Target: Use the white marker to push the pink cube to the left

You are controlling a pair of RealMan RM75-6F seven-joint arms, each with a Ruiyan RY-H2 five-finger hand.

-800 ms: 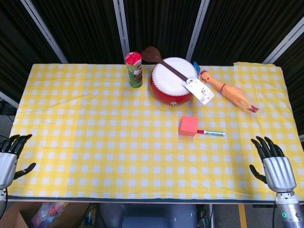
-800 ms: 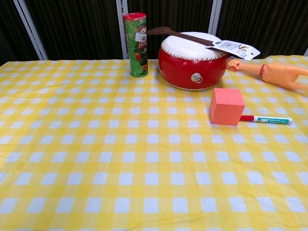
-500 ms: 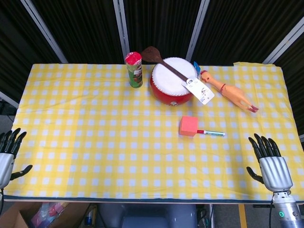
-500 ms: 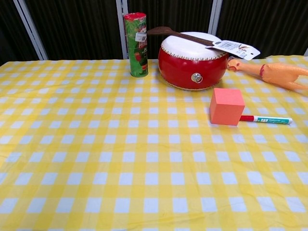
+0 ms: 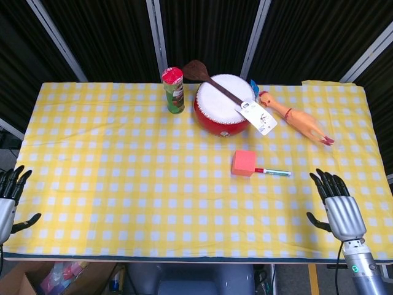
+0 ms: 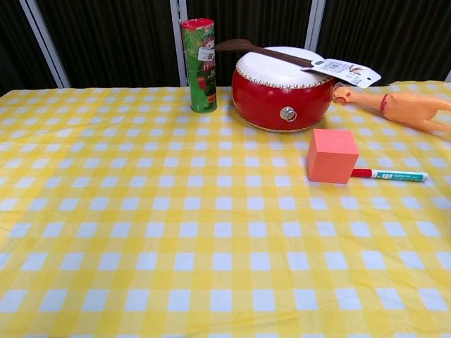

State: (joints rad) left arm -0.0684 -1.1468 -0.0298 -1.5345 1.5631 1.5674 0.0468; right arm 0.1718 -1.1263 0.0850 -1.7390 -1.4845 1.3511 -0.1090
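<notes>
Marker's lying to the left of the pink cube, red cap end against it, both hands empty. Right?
Not quite. The marker lies to the right of the pink cube, not the left; the head view shows it, and the chest view agrees. The rest holds: its red cap end is against the cube, and the left hand and right hand are both empty.

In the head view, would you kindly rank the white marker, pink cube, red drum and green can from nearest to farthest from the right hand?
From the right hand:
1. White marker, just up and left of the hand.
2. Pink cube, touching the marker's left end.
3. Red drum, toward the table's far side.
4. Green can, left of the drum.
</notes>
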